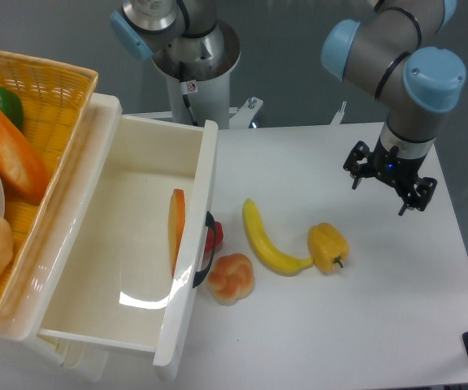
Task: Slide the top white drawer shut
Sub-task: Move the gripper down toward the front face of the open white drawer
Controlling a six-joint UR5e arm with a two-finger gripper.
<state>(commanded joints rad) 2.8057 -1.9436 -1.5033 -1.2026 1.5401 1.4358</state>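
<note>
The top white drawer (136, 244) stands pulled far out from the cabinet at the left, its flat front panel (193, 252) facing right with a curved black handle (206, 260) on it. An orange slice-like piece (176, 229) leans inside against the front panel. My gripper (388, 185) hangs well to the right of the drawer, above the table, pointing down with its black fingers spread apart and nothing between them.
A yellow wicker basket (55, 89) with bread and a green fruit sits on top of the cabinet. On the table (340, 325) just right of the drawer front lie a red item (216, 236), a bread roll (231, 279), a banana (266, 242) and a yellow pepper (327, 247).
</note>
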